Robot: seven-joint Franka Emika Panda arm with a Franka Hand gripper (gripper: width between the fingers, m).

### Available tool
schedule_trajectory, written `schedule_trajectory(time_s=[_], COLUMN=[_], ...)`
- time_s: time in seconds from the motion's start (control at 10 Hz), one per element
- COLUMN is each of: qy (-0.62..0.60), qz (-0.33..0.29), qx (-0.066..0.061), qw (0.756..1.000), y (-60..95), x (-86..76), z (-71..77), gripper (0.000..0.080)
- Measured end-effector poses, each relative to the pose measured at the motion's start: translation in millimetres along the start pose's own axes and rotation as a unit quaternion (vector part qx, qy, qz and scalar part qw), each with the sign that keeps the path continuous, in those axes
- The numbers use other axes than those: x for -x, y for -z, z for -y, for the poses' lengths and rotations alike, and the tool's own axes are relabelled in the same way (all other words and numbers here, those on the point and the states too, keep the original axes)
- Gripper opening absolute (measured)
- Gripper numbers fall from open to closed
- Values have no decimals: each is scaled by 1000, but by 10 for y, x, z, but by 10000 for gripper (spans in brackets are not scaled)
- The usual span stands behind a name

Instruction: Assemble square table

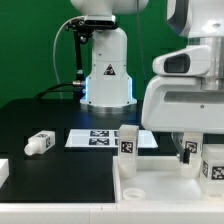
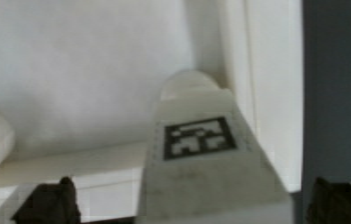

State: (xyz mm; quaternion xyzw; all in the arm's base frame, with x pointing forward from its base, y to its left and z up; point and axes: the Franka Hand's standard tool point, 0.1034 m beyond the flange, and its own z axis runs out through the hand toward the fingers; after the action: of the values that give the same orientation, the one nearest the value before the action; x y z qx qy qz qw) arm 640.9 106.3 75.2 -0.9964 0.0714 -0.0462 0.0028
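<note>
- We find the table leg (image 2: 198,140) on the square tabletop (image 1: 150,190), at the counter's front edge, towards the exterior view's right corner.
- We judge it light, rigid and slick; grip its flat sides.
- The gripper (image 2: 190,205) straddles it, fingers apart and not touching.
- A spare leg (image 1: 38,143) lies near the opposite edge.

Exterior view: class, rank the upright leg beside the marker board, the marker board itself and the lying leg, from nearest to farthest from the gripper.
1. The upright leg, just to the exterior view's left of the gripper.
2. The marker board, flat on the table, further left.
3. The lying leg, farthest out on the exterior view's left.
</note>
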Motion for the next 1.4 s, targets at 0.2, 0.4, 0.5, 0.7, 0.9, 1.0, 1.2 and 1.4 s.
schedule_trajectory(time_s=[0.2, 0.4, 0.5, 0.7, 0.9, 1.0, 1.2, 1.4], qy=[76, 61, 60, 5, -61, -107, -251, -402], qz=[-5, -11, -11, -12, -12, -10, 8, 9], qx=[9, 9, 9, 7, 6, 6, 21, 24], qw=[997, 998, 998, 1000, 998, 994, 968, 915], y=[5, -7, -7, -6, -7, -8, -15, -50], x=[-19, -27, -29, -28, -28, -18, 38, -48], z=[20, -3, -10, -6, -6, 14, 97, 30], gripper=[649, 649, 545, 408, 287, 287, 287, 287])
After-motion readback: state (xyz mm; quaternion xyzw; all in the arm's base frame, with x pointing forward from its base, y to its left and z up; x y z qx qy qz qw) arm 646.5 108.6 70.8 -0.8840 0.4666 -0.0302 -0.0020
